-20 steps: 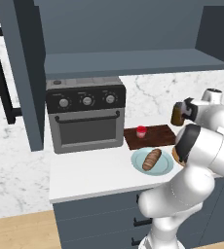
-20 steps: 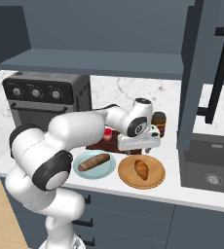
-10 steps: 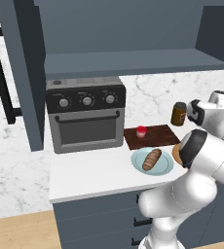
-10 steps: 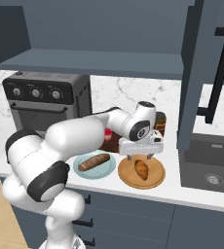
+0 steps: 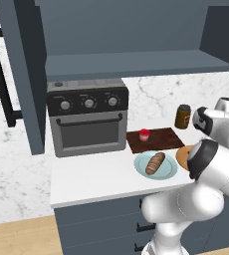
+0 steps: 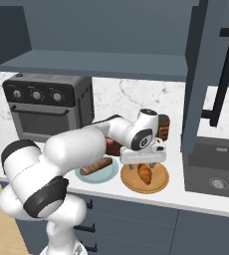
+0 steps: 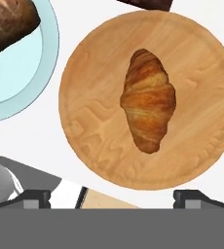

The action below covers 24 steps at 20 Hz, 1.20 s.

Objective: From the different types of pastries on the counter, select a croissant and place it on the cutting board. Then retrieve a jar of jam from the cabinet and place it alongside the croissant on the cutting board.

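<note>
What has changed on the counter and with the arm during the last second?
The gripper swung away from the toaster oven, from beside the plate to over the round wooden plate, and now hangs open above the croissant, holding nothing. The croissant, the loaf on its blue plate, the cutting board and the red jar did not move.

From behind-left and behind-right we look forward and down at the counter (image 5: 91, 177); both views share the toaster oven (image 6: 47, 107). Our hand camera looks straight down, close above the croissant (image 7: 147, 107), loaf plate (image 7: 31, 78) at ten o'clock
</note>
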Tool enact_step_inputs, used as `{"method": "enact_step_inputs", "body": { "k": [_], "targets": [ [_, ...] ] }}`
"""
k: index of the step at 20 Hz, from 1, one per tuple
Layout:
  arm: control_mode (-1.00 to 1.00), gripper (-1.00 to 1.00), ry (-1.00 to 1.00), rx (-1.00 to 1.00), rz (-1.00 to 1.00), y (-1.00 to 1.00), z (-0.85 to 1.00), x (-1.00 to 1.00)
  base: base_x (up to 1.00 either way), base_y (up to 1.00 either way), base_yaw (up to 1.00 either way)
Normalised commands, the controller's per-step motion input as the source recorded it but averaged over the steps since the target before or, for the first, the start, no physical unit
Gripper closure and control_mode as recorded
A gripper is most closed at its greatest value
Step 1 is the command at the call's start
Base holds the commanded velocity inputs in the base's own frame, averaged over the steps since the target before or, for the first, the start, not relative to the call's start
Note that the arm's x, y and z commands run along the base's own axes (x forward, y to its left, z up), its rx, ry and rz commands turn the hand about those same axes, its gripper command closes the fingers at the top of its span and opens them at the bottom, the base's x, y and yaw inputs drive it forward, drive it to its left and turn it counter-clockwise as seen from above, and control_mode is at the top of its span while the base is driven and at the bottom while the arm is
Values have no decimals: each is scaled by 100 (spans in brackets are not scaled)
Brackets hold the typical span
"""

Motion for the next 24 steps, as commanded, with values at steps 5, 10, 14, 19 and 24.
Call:
{"method": "enact_step_inputs", "body": {
  "k": [5,10,14,19,24],
  "targets": [
    [-100,-100,4,0,0,9,-1,0,0,0,0],
    [-100,-100,3,0,0,11,-8,0,0,0,0],
    [-100,-100,3,0,0,1,-18,0,0,0,0],
    [-100,-100,0,0,0,0,-20,4,0,0,0],
    [-100,-100,0,0,0,0,-16,16,0,0,0]
  ]
}}
